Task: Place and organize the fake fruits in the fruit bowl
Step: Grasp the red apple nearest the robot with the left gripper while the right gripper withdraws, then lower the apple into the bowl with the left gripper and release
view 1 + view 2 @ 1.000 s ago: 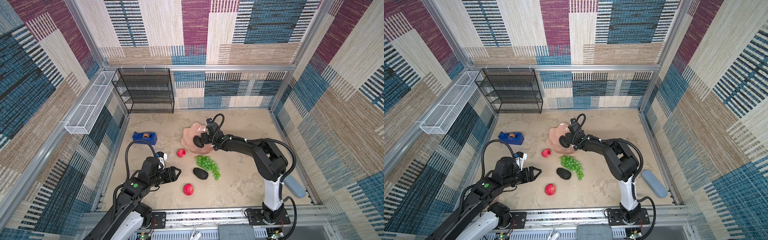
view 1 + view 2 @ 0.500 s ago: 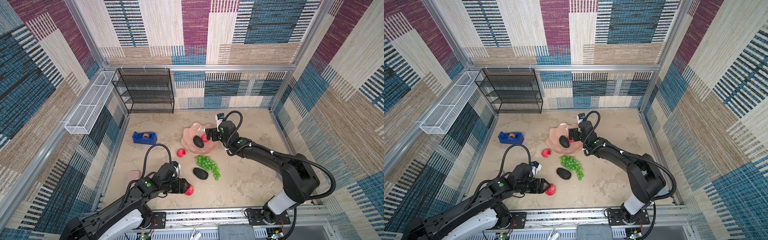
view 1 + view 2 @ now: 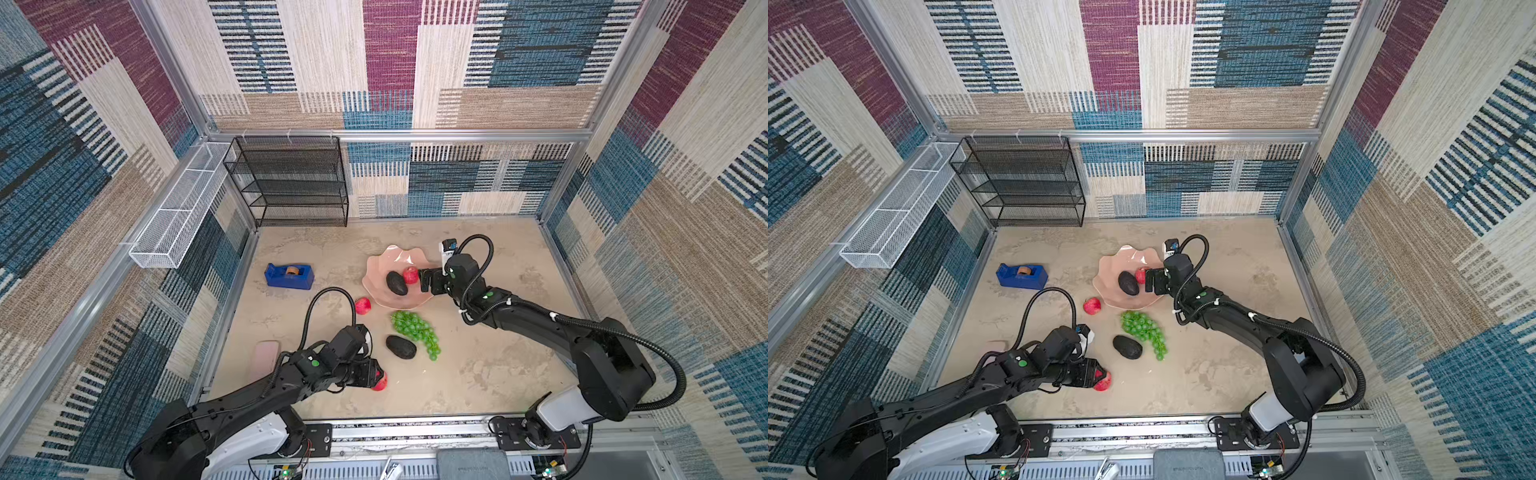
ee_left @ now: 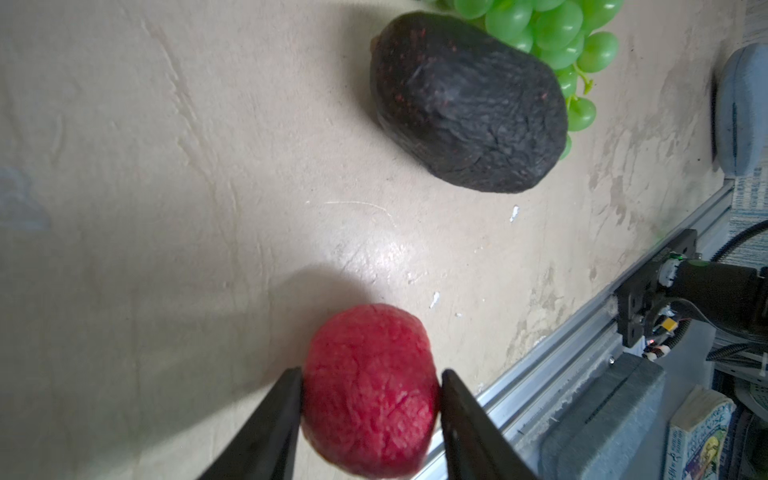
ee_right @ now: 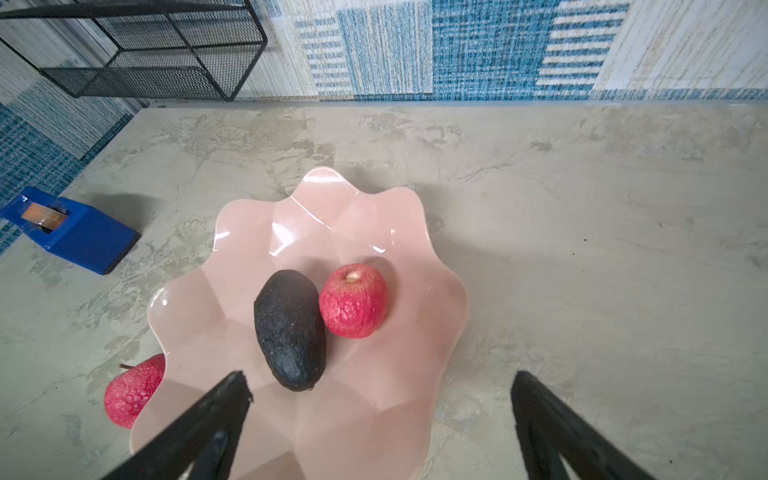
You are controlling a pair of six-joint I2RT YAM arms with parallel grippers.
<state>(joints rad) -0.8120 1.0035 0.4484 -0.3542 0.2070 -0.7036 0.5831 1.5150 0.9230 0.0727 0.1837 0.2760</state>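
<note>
The pale pink fruit bowl (image 3: 399, 259) (image 5: 332, 216) holds a dark avocado (image 3: 396, 283) (image 5: 289, 328) and a red apple (image 3: 410, 275) (image 5: 353, 301). My right gripper (image 3: 424, 280) (image 5: 380, 377) hovers open and empty over the bowl's right rim. Near the table's front, my left gripper (image 3: 376, 376) (image 4: 370, 376) is shut on another red apple (image 3: 381, 382) (image 4: 368, 390). A third apple (image 3: 363, 305) (image 5: 131, 395) lies just left of the bowl. Green grapes (image 3: 415, 332) (image 4: 552, 29) and a second avocado (image 3: 400, 347) (image 4: 469, 104) lie together mid-table.
A blue tape dispenser (image 3: 289, 275) sits left of the bowl. A black wire shelf (image 3: 291, 183) stands at the back left, with a white wire basket (image 3: 183, 208) on the left wall. A flat pink case (image 3: 266, 357) lies by my left arm, and a grey-blue case (image 4: 742, 112) at the right.
My left arm reached forward to the front apple and its fingers closed on it. My right gripper let a red apple go in the bowl, opened wide and drew back to the bowl's right rim.
</note>
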